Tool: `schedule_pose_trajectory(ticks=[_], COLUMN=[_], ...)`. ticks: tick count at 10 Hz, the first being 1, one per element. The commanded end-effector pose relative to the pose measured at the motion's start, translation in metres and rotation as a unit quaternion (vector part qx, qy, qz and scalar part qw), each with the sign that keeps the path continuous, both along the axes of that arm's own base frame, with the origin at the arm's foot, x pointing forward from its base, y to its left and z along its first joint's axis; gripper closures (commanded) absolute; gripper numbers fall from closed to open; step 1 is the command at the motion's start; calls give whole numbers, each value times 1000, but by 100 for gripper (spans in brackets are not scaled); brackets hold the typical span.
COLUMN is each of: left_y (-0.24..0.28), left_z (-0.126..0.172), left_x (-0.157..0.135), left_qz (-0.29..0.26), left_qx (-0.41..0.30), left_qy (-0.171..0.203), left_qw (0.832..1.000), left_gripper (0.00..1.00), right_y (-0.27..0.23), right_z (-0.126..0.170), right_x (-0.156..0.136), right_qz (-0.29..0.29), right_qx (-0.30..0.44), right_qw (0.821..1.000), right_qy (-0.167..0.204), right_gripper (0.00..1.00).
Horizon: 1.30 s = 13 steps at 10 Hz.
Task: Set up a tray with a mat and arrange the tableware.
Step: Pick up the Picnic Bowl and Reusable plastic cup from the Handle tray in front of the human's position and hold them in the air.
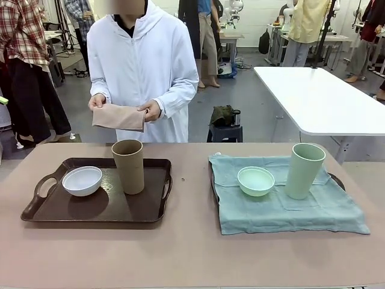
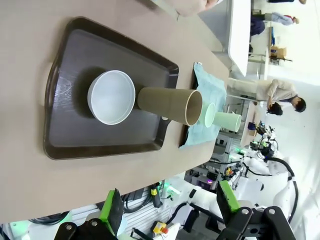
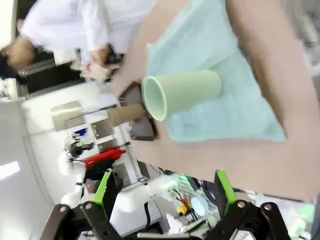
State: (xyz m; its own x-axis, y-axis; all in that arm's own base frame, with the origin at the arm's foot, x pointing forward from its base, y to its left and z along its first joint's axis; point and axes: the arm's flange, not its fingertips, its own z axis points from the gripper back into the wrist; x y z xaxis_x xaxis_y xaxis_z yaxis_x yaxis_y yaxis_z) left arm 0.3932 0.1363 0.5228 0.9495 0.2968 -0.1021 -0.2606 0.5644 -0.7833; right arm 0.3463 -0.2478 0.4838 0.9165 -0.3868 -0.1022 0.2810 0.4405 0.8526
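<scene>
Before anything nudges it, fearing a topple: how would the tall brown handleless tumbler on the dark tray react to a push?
The tall brown tumbler, narrower at its base, would probably tip if pushed high. It looks empty, likely light. The glossy dark tray may let it skid.

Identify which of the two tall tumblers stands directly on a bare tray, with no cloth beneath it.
The tall brown tumbler, on the dark brown handled tray; the pale green tumbler stands on a teal cloth mat.
</scene>
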Motion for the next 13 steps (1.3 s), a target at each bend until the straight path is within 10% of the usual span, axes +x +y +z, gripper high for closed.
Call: schedule_pose_trajectory(ticks=[1,7,13], left_y=[14,24,24], left_z=[-2,-22,-22], left_x=[6,4,4], left_qz=[-8,6,6], left_qx=[-10,-21,-21], left_qy=[8,43,43], left_qw=[1000,999,999], left_gripper=[0,0,0], right_y=[8,14,22], right_z=[-7,-7,-8], right_x=[-1,7,0], right_qz=[51,149,105], right_qx=[32,56,50], right_qw=[995,983,990], right_qy=[-79,-90,-82], right_gripper=[0,0,0])
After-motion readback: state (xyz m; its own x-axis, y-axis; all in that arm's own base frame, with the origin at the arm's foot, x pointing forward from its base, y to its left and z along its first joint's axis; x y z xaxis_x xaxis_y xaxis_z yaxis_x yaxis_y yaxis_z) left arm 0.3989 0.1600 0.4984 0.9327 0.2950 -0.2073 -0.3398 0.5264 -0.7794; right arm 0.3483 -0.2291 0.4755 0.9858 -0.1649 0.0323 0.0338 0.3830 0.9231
